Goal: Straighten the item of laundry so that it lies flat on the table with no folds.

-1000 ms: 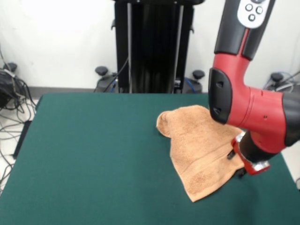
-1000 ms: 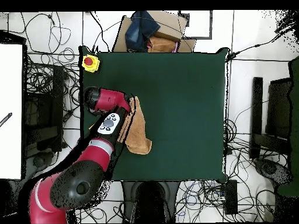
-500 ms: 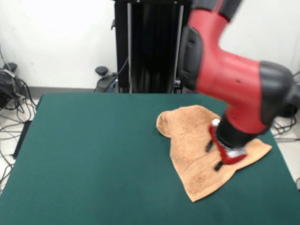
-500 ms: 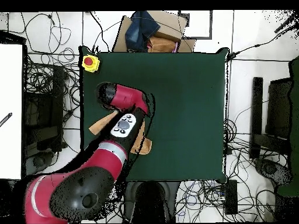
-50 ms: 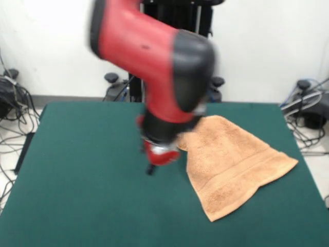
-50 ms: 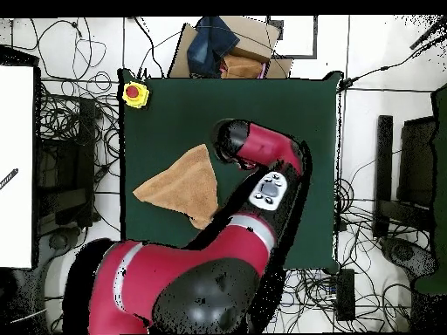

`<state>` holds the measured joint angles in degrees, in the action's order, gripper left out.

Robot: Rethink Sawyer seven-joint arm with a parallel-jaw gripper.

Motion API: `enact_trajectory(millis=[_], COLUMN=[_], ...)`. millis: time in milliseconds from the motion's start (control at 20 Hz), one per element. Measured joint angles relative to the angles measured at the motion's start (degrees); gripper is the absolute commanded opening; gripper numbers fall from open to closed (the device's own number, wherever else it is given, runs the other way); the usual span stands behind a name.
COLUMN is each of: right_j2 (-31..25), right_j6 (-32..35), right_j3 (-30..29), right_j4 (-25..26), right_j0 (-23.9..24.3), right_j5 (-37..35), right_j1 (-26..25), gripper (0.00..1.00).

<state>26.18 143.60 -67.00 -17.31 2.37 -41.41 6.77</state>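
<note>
Front and overhead views of a towel-flattening task. The peach-orange terry towel (image 5: 231, 164) lies right of centre in the front view, on the dark green desk (image 5: 77, 195); in the overhead view it appears as a roughly triangular shape at centre left of the desk. Its outline is not square: a rounded fold bunches at the towel's upper left corner in the front view, next to the arm, and one woven band runs along the lower right edge, so part of the cloth is judged to lie doubled under itself.

The end effector (image 5: 154, 159) hangs left of the towel, near centre frame, over bare desk and just beside the bunched corner. It is blurred, but it is spread open.

Handling, as a judgement: the towel is light, soft and limp, neither fragile nor slippery, and its pile should drag on the felt-like top. A pinch at a free corner or along the stiffer banded edge, pulled outward and low, seems the best hold; a grip mid-cloth would probably only raise a new ridge.
</note>
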Motion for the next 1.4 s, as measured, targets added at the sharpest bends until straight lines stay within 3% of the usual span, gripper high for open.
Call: enact_trajectory(millis=[250, 650, 1050, 1400], right_j2=[-1.7, -4.7, -8.2, -9.6], right_j6=[-9.0, -19.5, -24.4, -25.5], right_j3=[-0.4, -0.4, 0.1, 1.1], right_j4=[8.2, 16.0, 21.3, 25.3], right_j0=[7.3, 17.7, 26.0, 28.3], right_j5=[0.0, 0.7, 1.8, 2.1], right_j1=[2.8, 3.7, 2.9, 1.9], gripper=[1.0, 1.0, 1.0, 1.0])
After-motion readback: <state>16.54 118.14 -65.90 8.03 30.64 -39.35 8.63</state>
